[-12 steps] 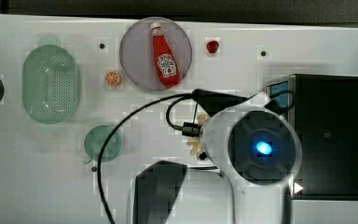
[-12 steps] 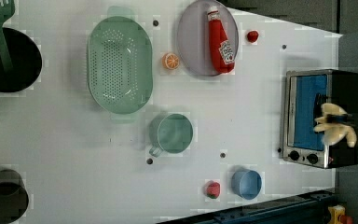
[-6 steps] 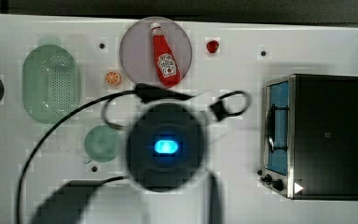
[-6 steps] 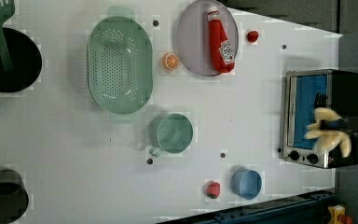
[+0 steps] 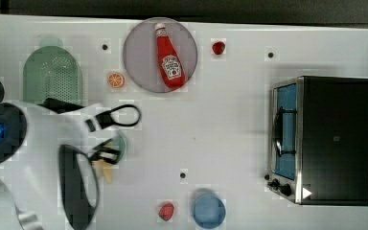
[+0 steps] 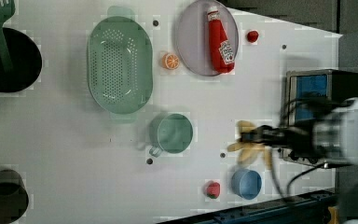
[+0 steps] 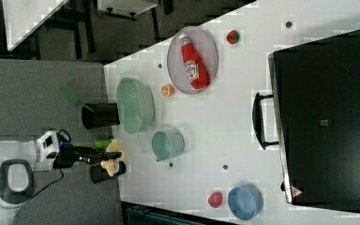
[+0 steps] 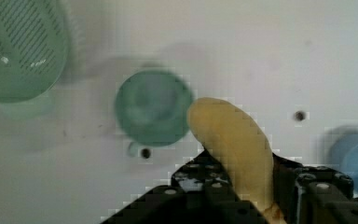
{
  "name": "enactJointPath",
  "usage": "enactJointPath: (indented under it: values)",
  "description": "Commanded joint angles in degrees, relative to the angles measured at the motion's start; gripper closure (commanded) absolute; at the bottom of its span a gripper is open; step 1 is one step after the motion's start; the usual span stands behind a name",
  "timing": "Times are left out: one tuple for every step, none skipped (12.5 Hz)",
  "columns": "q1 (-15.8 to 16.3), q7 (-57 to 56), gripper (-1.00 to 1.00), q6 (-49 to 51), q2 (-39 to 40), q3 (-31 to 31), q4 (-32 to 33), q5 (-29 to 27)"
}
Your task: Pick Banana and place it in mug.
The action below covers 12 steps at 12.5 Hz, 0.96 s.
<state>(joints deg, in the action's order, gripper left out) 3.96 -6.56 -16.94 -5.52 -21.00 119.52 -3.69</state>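
Above the table: gripper point(image 6: 248, 138) grasping the Banana point(image 6: 245, 150), carried in the air.
Jaws: clenched on the Banana point(image 8: 235, 147), which sticks out past the black fingers point(image 8: 200, 179).
Banana, place: in the wrist view beside the mug point(image 8: 152, 106), touching nothing below; in the left view well to the left view's right of the mug point(image 6: 172, 133).
Open room: bare white table point(image 6: 65, 154) around the mug in the left view; the colander point(image 6: 119, 64) lies just beside it.
Near edge, left view: blue cup point(image 6: 246, 183) and a small red piece point(image 6: 212, 189), close to the table's lower rim.
Middle: orange slice point(image 6: 170, 60) between the colander and the purple plate point(image 6: 191, 42); ketchup bottle point(image 6: 220, 41) lies flat on the plate.
Far side: toaster oven point(image 5: 333, 139) at the top view's right, near that edge of the table.
Room: grey floor point(image 7: 37, 84) beyond the table in the right view.
View differences: right view shows the gripper point(image 7: 104, 155) with the Banana point(image 7: 112, 159) against the floor; top view has the arm point(image 5: 38, 158) covering most of the mug point(image 5: 120, 143).
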Motion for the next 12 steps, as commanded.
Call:
enactJointPath:
  values:
    - [-0.62,10.98,0.38,-7.78,3.32,-2.6,2.77,-0.5]
    - [-0.61,12.55,0.38,-10.82,4.63,-3.41,4.32,-0.49]
    - [-0.61,14.23,0.38,-14.32,5.77,-3.94,5.89,-0.45]
    - [-0.58,15.36,0.38,-17.48,6.84,-4.39,7.64,-0.34]
    - [-0.59,16.2,0.38,-20.54,7.85,-4.67,9.31,-0.28]
    - [-0.59,16.5,0.38,-23.31,8.8,-4.66,10.87,-0.21]
    - [-0.59,16.5,0.38,-26.04,9.72,-4.67,12.24,-0.2]
    - [-0.59,16.51,0.38,-28.31,10.63,-4.65,13.43,-0.19]
    - [-0.59,16.5,0.38,-30.33,11.5,-4.64,14.33,-0.18]
    - [-0.6,16.5,0.38,-31.75,12.33,-4.56,14.88,-0.18]
    - [-0.6,16.5,0.34,-32.57,13.24,-4.58,15.32,-0.18]
    - [-0.6,16.5,0.15,-33.79,14.09,-4.52,15.51,-0.18]
